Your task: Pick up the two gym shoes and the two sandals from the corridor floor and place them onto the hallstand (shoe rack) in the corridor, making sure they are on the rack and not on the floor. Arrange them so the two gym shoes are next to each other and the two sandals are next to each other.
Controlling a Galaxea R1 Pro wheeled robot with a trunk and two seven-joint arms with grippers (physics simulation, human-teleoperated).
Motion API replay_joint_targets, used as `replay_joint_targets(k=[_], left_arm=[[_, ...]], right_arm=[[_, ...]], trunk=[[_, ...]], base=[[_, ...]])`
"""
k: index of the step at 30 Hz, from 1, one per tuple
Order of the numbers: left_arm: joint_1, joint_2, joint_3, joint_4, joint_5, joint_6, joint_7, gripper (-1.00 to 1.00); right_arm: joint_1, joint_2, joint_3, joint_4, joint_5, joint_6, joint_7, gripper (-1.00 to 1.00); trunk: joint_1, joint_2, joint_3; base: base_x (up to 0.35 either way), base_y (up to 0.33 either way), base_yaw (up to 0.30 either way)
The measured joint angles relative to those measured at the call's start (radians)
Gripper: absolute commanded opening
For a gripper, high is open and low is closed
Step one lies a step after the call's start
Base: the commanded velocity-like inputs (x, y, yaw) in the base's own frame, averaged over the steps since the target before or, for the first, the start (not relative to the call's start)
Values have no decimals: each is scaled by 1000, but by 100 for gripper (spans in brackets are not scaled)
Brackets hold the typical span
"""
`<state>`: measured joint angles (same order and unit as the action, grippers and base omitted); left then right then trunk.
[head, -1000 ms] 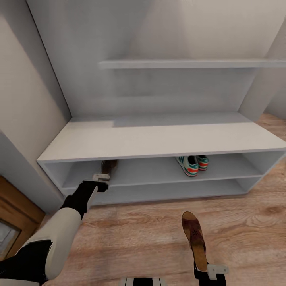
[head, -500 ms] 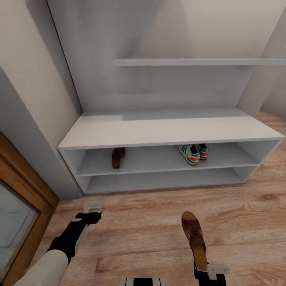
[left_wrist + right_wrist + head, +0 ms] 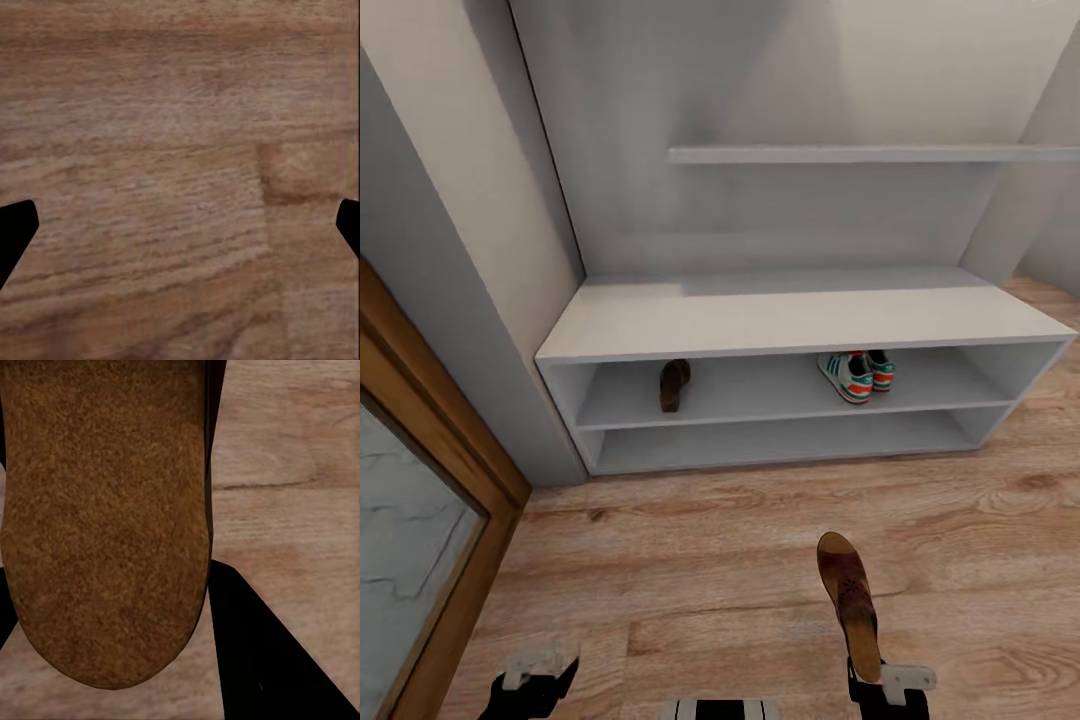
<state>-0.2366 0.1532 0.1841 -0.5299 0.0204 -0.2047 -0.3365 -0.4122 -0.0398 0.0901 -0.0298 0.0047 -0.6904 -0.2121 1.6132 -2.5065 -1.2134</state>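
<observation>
On the hallstand (image 3: 790,320), the upper open shelf holds one brown sandal (image 3: 674,385) near its left end and the two gym shoes (image 3: 855,375) side by side toward the right. The second sandal (image 3: 848,598) hangs over the corridor floor (image 3: 690,580), toe pointing at the rack, with my right gripper (image 3: 882,684) shut on its heel end. Its tan insole (image 3: 105,517) looms close in the right wrist view. My left gripper (image 3: 536,668) is low at the near left, open and empty, its fingertips (image 3: 15,232) spread wide over bare planks.
A wooden door frame with a pale panel (image 3: 420,520) stands at the left, beside a grey wall corner (image 3: 480,330). An upper shelf (image 3: 870,154) juts from the back panel. The bench top and lower shelf (image 3: 780,440) are bare. Floor planks stretch between me and the rack.
My left arm drew back from the upper open shelf, leaving a sandal there, and dropped to the near left. The camera moved, shifting the rack rightward and farther off. The right gripper kept its sandal.
</observation>
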Motion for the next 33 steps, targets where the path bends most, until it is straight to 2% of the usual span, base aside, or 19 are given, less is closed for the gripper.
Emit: replay_joint_targets(k=[2,6,11,16,18,20,22,23,24,25,27,28,30,31,32,33], left_arm=[[49,10,5,4,7,-52,-23,100],[87,30,25,10,25,-90,-32,100],[107,41,34,28,33,-101,-38,100],[112,70,38,51,39,-107,-56,100],[113,77,59,57,59,-109,-60,100],[113,78,70,62,68,-110,-64,100],[113,78,76,67,71,-119,-68,100],[113,77,78,69,71,-125,-69,100],[113,77,78,70,70,-131,-70,100],[113,76,79,71,69,-132,-70,100],[113,75,77,71,67,-135,-70,100],[113,75,75,72,67,-136,-71,100],[113,75,73,72,66,-136,-71,100],[113,74,72,72,66,-137,-71,100],[113,74,71,72,66,-137,-71,100],[113,74,71,72,66,-137,-71,100]], right_arm=[[0,0,1,0,0,0,1,-100],[0,1,0,-1,0,0,0,-100],[0,1,0,-1,-1,0,1,-100],[-1,5,0,-8,-1,4,-1,-100],[-2,12,1,-37,-1,20,-2,-100],[-2,23,2,-85,-1,85,-2,-100],[-2,40,2,-215,-1,295,-1,-100],[-2,42,-1,-245,-2,339,-2,-100],[-1,52,0,-337,-3,467,-2,-100],[-2,57,1,-374,-3,513,-2,-100],[-3,83,5,-501,-2,657,-5,-100],[-7,100,4,-548,-1,710,-8,-100],[-16,119,3,-584,-2,753,-19,-100],[-32,138,3,-607,0,790,-40,-100],[-63,166,4,-627,-2,836,-90,-100],[-78,175,3,-628,-1,848,-111,-100]], trunk=[[0,0,0],[0,0,0],[0,0,0],[0,0,0],[0,0,0],[0,0,0],[0,0,0],[0,0,0],[0,0,0],[0,0,0],[0,0,0],[0,0,0],[0,0,0],[0,0,0],[0,0,0],[0,0,0]], base=[[-3,2,0],[-1,1,0],[0,0,0],[0,0,0],[0,0,0],[0,0,0],[0,0,0],[0,0,0],[0,0,0],[0,0,0],[0,0,0],[0,0,0],[0,0,0],[0,0,0],[0,0,0],[0,0,0]])
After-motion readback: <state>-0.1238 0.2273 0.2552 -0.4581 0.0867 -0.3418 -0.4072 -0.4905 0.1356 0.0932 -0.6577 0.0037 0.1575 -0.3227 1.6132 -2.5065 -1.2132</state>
